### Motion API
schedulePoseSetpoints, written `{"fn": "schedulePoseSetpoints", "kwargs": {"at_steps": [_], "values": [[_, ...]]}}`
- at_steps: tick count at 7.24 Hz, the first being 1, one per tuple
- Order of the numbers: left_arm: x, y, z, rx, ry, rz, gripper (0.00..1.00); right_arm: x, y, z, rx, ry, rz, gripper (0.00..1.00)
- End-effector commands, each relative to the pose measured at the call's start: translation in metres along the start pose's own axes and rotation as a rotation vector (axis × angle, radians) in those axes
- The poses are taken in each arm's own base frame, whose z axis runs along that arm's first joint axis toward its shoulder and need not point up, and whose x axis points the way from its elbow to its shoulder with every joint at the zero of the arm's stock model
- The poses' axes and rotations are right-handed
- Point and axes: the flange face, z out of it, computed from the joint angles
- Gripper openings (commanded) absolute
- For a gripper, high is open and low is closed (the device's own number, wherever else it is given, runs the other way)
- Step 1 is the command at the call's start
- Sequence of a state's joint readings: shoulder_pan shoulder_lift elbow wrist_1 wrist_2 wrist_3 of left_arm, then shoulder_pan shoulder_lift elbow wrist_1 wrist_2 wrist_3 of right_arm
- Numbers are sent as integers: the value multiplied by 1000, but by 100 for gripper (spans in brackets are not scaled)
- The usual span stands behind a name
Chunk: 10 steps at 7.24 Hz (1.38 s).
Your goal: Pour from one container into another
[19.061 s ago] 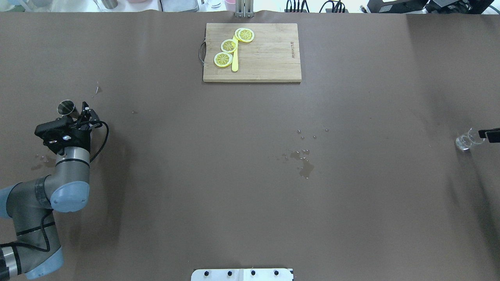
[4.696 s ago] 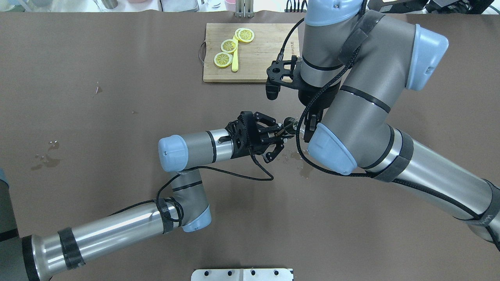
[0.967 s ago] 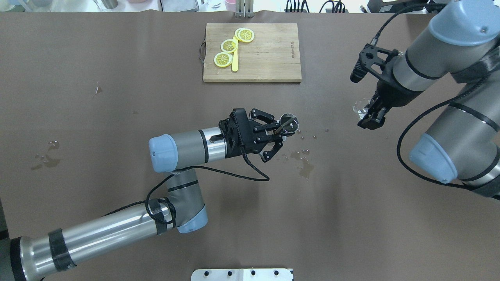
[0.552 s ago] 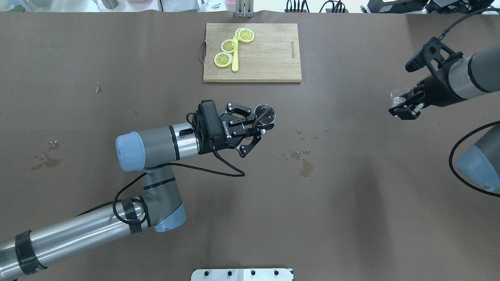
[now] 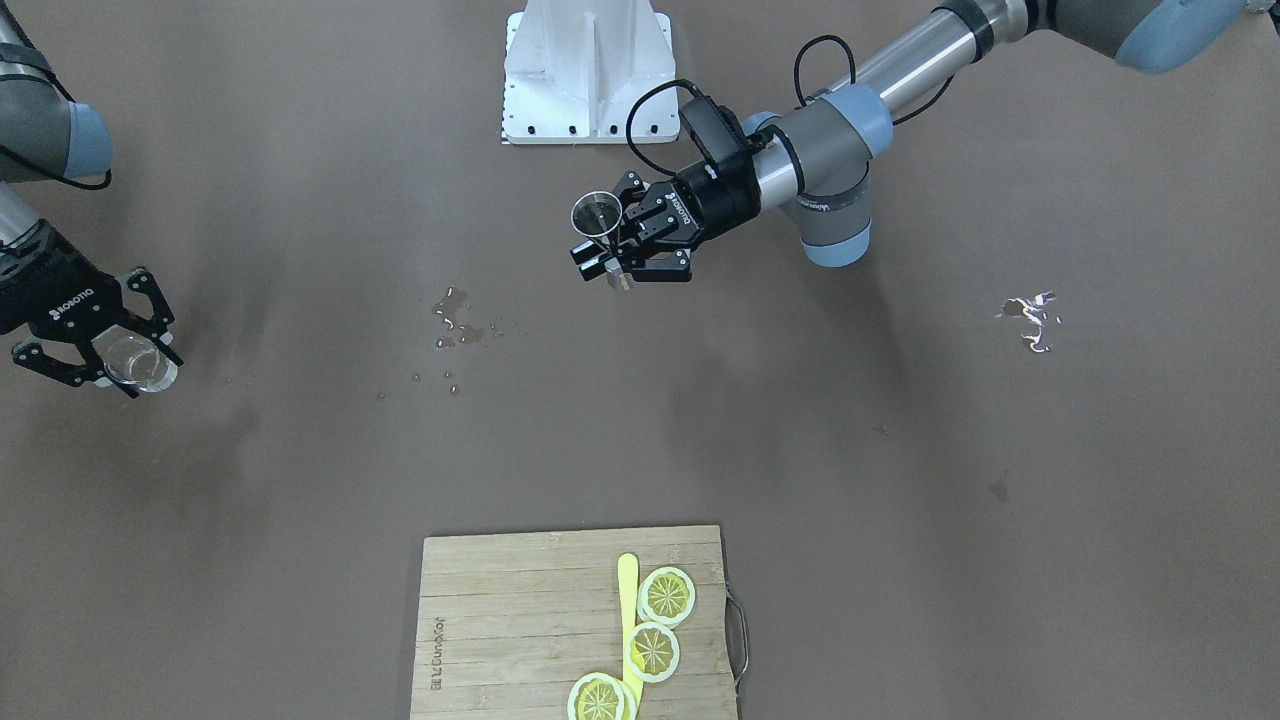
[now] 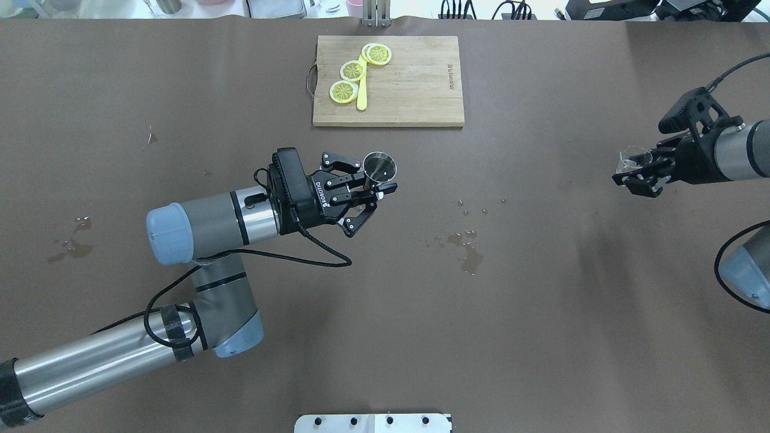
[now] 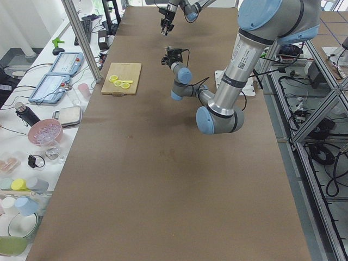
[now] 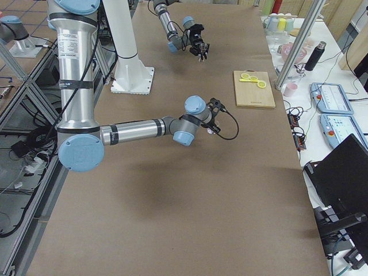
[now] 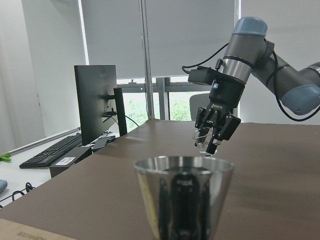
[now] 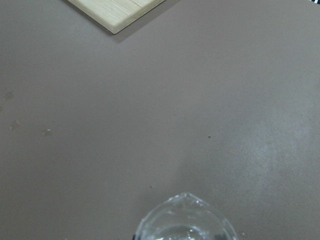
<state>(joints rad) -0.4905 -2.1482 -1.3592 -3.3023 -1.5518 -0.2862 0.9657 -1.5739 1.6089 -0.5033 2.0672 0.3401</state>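
Steel jigger (image 6: 379, 166) clamped at its narrow waist between the fingers of the left gripper (image 6: 378, 184), raised off the table (image 6: 385, 343), roughly upright with one open cone facing up. Inside of that cone dark and shiny, contents not readable. Position in the overhead view: a little left of the table's middle, on the robot's side of the cutting board (image 6: 415, 90) and apart from it. Left forearm lying roughly level above the brown surface, wrist turned sideways. Glass tumbler (image 6: 633, 159) far off near the table's right end, pinched between the fingers of the right gripper (image 6: 641, 179) and likewise lifted clear of the surface. Amount of liquid inside not clear. Wide stretch of bare table between jigger and glass tumbler. Seen from the left wrist camera: jigger rim large in the foreground, right gripper with the glass tumbler small and distant beyond it. Small puddle (image 6: 470, 255) with scattered drops on the table between the two grippers, nearer the left one. Second wet patch (image 6: 69, 246) near the table's left end. On the cutting board's left part, three lemon slices (image 6: 344, 91) touching a yellow utensil (image 6: 361, 93).
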Motion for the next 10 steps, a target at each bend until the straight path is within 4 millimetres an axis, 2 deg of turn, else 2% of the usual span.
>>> {"fn": "schedulePoseSetpoints", "kwargs": {"at_steps": [1,2,4,5,7,8,9,10], "values": [[-9,-2,-30,20,-93,-27,0,8,22,5,24,15,-3,0],[-13,2,-46,26,-134,-82,0,12,35,12,31,7,-10,0],[-27,7,-75,8,-246,-83,0,16,46,18,31,3,-14,0],[-35,9,-82,14,-304,-112,0,21,60,24,49,5,-25,0],[-57,36,-111,-42,-495,-121,0,23,71,31,54,-1,-29,0],[-66,41,-124,-53,-589,-99,0,25,77,30,65,-5,-34,0],[-72,37,-127,-67,-659,-79,0,30,89,33,70,-8,-38,0],[-81,33,-128,-69,-728,-70,0,31,92,33,68,-9,-34,0]]}}
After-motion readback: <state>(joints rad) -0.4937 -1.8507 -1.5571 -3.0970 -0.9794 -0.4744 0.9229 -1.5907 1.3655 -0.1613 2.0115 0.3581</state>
